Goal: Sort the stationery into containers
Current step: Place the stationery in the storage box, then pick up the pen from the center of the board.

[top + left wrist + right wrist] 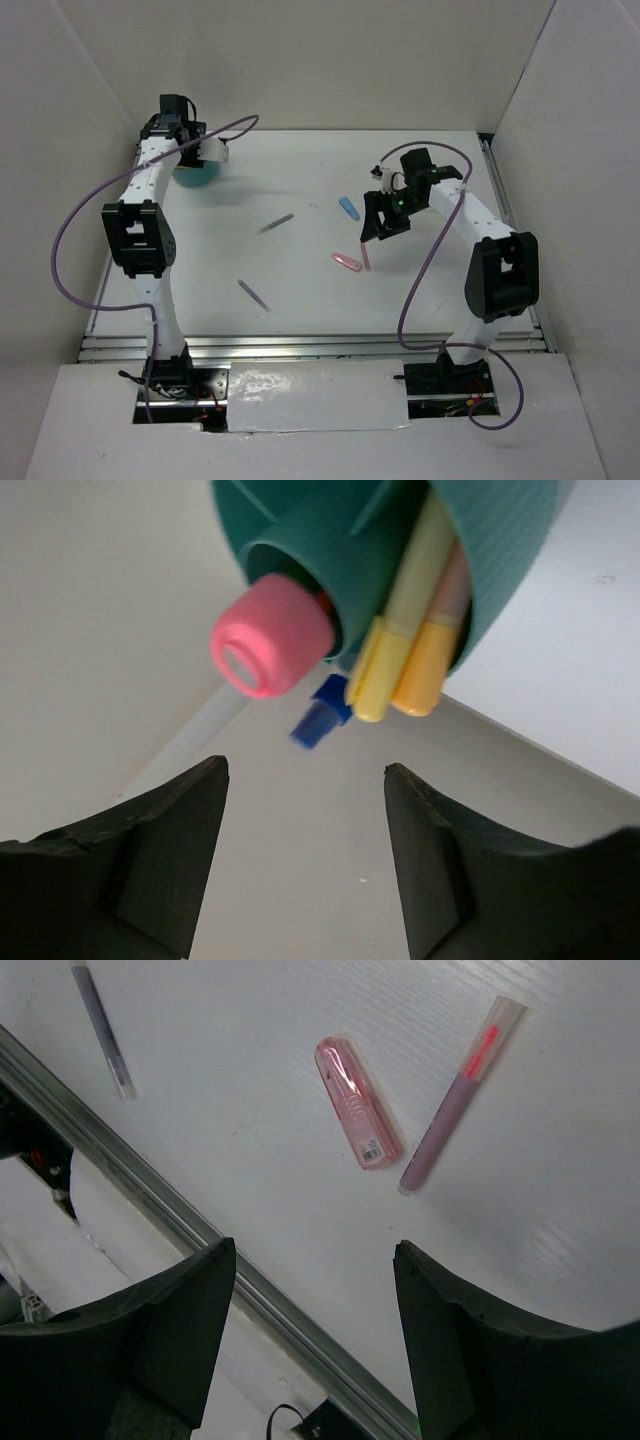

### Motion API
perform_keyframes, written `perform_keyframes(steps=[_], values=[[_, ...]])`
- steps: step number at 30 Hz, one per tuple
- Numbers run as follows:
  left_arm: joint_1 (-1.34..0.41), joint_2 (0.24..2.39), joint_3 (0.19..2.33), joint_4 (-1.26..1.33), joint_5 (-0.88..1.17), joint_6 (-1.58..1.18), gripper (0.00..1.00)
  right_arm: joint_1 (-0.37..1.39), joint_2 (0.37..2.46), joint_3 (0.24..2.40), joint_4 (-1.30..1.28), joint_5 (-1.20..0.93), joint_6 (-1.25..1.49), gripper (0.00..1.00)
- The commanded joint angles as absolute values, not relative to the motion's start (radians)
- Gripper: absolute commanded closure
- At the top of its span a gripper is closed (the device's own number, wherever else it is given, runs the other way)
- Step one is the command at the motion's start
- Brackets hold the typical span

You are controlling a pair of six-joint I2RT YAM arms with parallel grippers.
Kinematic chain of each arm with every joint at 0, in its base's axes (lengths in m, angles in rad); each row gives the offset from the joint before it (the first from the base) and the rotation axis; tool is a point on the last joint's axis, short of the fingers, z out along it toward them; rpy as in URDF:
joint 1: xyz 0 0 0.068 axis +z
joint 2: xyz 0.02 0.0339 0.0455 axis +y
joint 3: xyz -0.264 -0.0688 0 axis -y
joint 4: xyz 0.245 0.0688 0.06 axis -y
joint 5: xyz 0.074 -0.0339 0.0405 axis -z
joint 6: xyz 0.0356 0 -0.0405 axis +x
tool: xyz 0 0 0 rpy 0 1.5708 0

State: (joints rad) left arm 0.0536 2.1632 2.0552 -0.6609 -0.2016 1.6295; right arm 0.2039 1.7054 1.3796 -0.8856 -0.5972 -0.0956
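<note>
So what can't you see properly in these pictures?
1. Teal tub: in the top view the left arm covers most of it. In the left wrist view the picture's top edge cuts it off.
2. Blue cap: left wrist view, blurred, so what it belongs to is unclear.
3. Thin pen: top view, too blurred and small to tell its colour.
4. Purple pen: right wrist view, the top edge cuts off its end.

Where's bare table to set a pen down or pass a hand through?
Free: far strip between teal tub and right gripper; near strip between nearer purple pen and pink clip. Crowded: pink clip, pink pen and blue piece by the right gripper.
</note>
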Motion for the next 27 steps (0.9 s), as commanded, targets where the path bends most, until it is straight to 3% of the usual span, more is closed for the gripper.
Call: perform_keyframes(steps=[1,7,11,15,22,27], values=[[0.048,2.096,2.172,-0.722,-0.097,1.551,0.25,0.196,1.634,1.39,-0.896,-0.594,-0.103,0.29],[0.069,1.899,2.201,-0.931,0.218,1.363,0.38,0.184,1.556,1.404,-0.928,-0.578,-0.109,0.29],[0.103,1.711,2.013,-1.084,0.461,1.284,0.52,0.176,1.464,1.355,-0.948,-0.558,-0.117,0.29],[0.109,1.611,1.826,-1.247,0.641,1.324,0.54,0.164,1.368,1.27,-0.943,-0.535,-0.117,0.29],[-0.096,1.375,1.378,-1.187,0.563,1.301,0.49,0.14,1.214,1.12,-0.925,-0.491,-0.117,0.29],[-0.262,1.272,1.25,-1.149,0.467,1.189,0.47,0.117,1.161,1.075,-0.928,-0.448,-0.115,0.29]])
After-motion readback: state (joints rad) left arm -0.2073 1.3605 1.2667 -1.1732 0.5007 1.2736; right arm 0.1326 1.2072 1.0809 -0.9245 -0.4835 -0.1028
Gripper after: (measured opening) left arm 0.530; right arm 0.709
